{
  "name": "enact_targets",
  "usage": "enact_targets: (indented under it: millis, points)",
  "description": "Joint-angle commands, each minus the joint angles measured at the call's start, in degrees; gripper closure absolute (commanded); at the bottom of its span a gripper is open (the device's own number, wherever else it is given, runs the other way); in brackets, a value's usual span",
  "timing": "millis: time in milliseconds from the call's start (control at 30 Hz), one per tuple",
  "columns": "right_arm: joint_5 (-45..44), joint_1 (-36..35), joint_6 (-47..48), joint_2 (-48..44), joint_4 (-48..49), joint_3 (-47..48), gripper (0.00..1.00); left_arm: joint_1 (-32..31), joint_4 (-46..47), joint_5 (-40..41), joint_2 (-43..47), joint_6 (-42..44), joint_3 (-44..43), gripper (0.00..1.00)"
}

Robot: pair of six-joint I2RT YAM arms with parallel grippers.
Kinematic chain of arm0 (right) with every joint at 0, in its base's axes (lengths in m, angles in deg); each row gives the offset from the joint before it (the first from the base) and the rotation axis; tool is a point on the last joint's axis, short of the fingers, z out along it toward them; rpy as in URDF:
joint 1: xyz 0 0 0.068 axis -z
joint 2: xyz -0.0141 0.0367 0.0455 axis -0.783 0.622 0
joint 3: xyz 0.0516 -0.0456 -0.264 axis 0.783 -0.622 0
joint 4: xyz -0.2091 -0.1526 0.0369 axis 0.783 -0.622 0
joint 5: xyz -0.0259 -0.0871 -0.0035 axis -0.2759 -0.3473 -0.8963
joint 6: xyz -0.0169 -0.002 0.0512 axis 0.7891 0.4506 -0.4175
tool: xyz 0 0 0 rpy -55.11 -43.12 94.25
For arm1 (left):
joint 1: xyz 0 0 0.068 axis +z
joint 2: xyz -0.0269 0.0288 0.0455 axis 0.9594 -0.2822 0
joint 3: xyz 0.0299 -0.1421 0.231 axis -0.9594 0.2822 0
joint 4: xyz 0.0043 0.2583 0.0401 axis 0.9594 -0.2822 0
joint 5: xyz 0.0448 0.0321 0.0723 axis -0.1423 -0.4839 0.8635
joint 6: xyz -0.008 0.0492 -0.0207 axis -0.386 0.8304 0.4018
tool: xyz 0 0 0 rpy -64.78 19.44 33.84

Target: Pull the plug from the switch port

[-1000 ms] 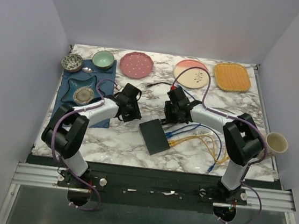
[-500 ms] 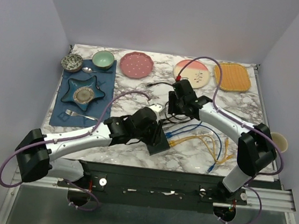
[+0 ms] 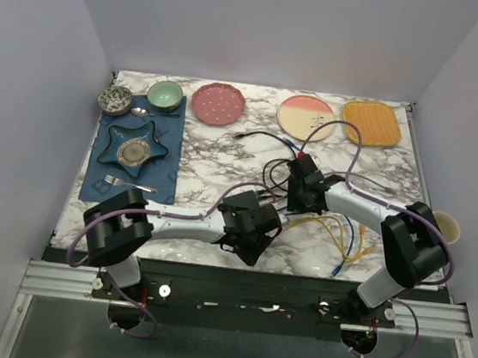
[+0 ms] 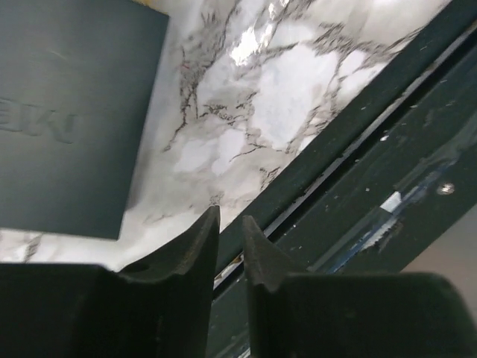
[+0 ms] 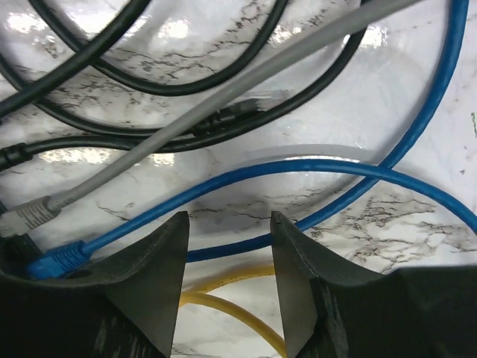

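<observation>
Marble table [image 3: 216, 155] here: blue mat [image 3: 100, 182] on the far left, green bowl [image 3: 165, 94], pink plate [image 3: 218, 104], cream plate [image 3: 306, 118] and orange plate [image 3: 370, 123] along the far edge, cables [image 5: 298, 165] tangled right of centre, switch [image 4: 67, 112] flat near the near edge.

We see our left arm [image 3: 182, 222] stretched low toward the middle, the left gripper [image 4: 229, 218] with fingers a narrow slit apart, seemingly empty; our right arm [image 3: 357, 203] folds inward, the right gripper [image 5: 227, 218] half open, pointing down
</observation>
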Motion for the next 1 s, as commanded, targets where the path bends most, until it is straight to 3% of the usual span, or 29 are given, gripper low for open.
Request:
enact_targets:
  millis: [0, 133, 433, 967]
  points:
    - [-0.6, 0.2, -1.9, -2.5, 0.7, -3.8, 0.45, -0.4, -1.3, -1.4, -6.9, -0.1, -2.8, 0.76]
    - [2.8, 0.2, -3.6, -4.4, 2.1, -7.6, 0.47, 0.9, -2.5, 1.2, -10.1, -3.3, -3.0, 0.80]
    - [11.4, -2.8, -5.1, -6.5, 2.8, -9.4, 0.48, 15.8, 1.0, 0.7, -7.0, -9.9, 2.9, 0.80]
    - [17.7, -12.5, -6.4, 2.0, 2.1, 6.2, 0.47, 34.2, -5.0, 3.0, -5.9, -10.5, -8.2, 0.73]
